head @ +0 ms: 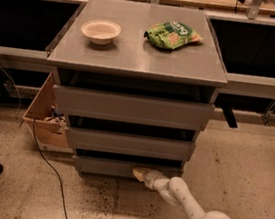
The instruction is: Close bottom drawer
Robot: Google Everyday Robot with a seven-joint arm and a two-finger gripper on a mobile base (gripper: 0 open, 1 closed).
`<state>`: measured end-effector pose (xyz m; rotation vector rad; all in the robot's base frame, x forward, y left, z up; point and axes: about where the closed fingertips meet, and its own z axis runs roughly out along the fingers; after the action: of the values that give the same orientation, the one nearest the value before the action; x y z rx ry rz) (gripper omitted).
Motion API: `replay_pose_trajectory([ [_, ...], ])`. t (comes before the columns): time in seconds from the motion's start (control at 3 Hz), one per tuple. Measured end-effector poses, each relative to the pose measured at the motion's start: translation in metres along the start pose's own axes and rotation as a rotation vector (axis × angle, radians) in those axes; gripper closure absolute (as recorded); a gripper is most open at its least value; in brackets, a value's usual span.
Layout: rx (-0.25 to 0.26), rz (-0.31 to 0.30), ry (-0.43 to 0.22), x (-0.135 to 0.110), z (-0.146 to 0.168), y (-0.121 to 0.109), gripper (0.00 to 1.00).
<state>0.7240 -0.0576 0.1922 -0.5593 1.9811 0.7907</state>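
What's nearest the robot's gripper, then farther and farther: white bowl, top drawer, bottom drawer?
The gripper is down low.
1. bottom drawer, right beside it.
2. top drawer, higher up.
3. white bowl, on the cabinet top, left side.

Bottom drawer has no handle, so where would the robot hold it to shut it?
The bottom drawer has a flat front, nothing to grip. Probably best to press that face squarely from the front, near its middle. The gripper is at it, right of centre.
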Motion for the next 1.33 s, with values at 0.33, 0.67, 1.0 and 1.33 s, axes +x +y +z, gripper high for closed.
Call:
replay_pose_trajectory([
  [0.33, -0.017, 0.003, 0.037, 0.008, -0.02, -0.001, 1.0],
  [0.67, -0.048, -0.032, 0.124, 0.022, -0.068, -0.001, 1.0],
  [1.0, -0.067, -0.09, 0.184, 0.023, -0.121, 0.003, 1.0],
  [1.33, -0.038, -0.225, 0.24, -0.012, -0.2, 0.002, 1.0],
])
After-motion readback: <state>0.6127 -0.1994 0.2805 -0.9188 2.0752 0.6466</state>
